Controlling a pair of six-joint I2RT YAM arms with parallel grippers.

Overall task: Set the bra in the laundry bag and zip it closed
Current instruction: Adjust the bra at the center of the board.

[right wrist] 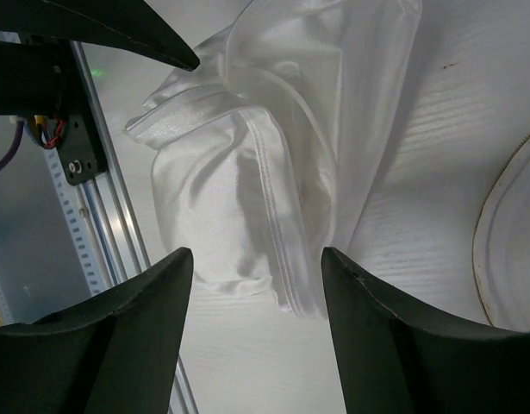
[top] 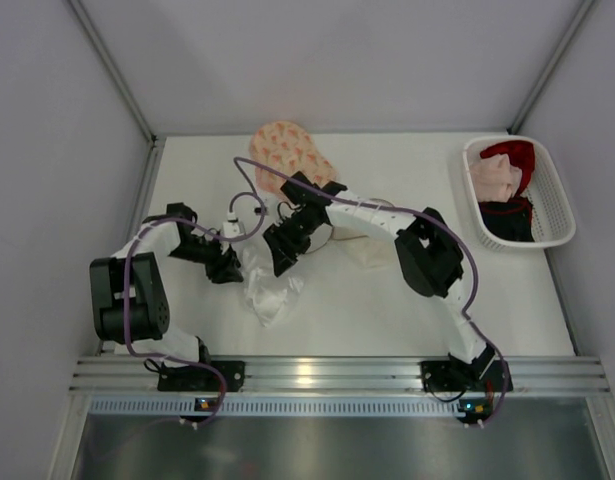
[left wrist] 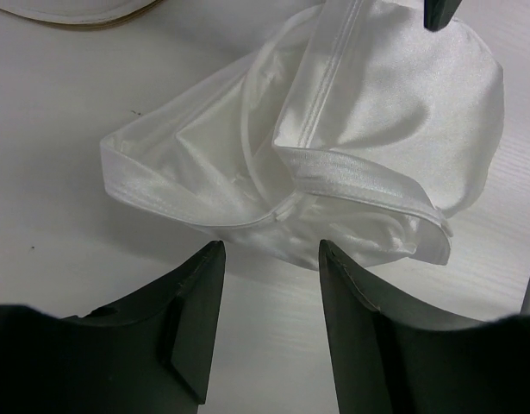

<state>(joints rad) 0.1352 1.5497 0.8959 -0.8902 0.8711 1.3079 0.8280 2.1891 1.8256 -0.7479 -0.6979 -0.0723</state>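
Note:
The white satin laundry bag [top: 270, 292] lies crumpled on the table between the two arms, its zipper seam showing in the left wrist view [left wrist: 368, 129] and the right wrist view [right wrist: 239, 172]. My left gripper [top: 227, 268] is open and empty, just left of the bag [left wrist: 271, 250]. My right gripper [top: 282, 255] is open and empty, hovering over the bag's upper edge [right wrist: 256, 254]. A cream bra cup [top: 365, 250] lies under the right arm; its rim shows in the right wrist view [right wrist: 514, 259]. A pink patterned bra-like piece [top: 287, 150] lies at the back.
A white basket [top: 557, 215] holding red, pink and black garments stands at the far right. The aluminium rail [top: 317, 375] runs along the near edge. Grey walls enclose the table on the left, back and right.

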